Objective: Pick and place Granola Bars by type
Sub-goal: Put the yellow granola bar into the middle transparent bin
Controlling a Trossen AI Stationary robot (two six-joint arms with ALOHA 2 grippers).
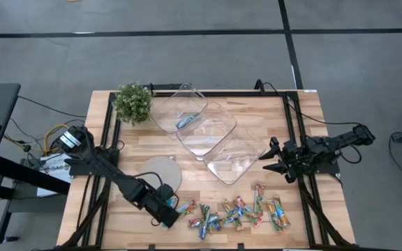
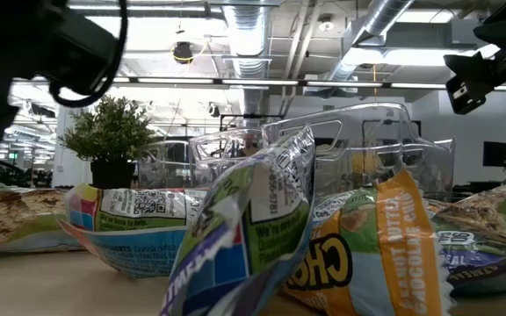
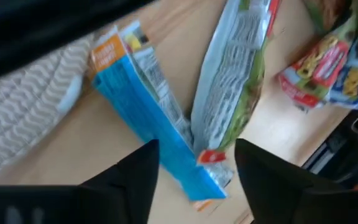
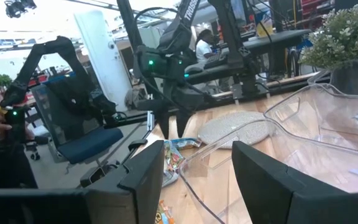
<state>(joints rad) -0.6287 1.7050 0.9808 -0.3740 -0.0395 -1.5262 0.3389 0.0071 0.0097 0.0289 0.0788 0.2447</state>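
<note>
**Q:** What can't you make out?

**Me:** From above, my left tool (image 1: 175, 211) is low at the near edge of the surface (image 1: 257, 111), right at the left end of the bar row, and the arm covers most of it. Its wrist camera shows the fingers (image 3: 132, 180) spread, straddling a blue-and-white bar (image 3: 148, 118) lying flat on the wood, nothing pinched. A green-foil bar (image 3: 235, 93) leans against that blue one; its top is cut off by the frame. The level camera is partly blocked by wrappers right at the lens, so the row behind them is hidden.

**Q:** Counts?

**Me:** Granola bars (image 1: 239, 213): a jumbled row along the near edge, overlapping, roughly ten, exact number not readable. Most look multicoloured; the blue-and-white one sits at the left end by my tool. One more blue bar (image 1: 184, 121) lies inside the far tray. Clear trays (image 1: 215, 129): three, touching in a diagonal line. One round grey disc (image 1: 160, 171), one potted plant (image 1: 132, 102) at the far left corner.

**Q:** Right arm?

**Me:** Right tool (image 1: 271, 159) waits at the right edge, raised, beside the nearest tray, fingers (image 4: 145, 177) apart, empty. A person's hand shows at that wrist view's edge, mostly cut off.
</note>
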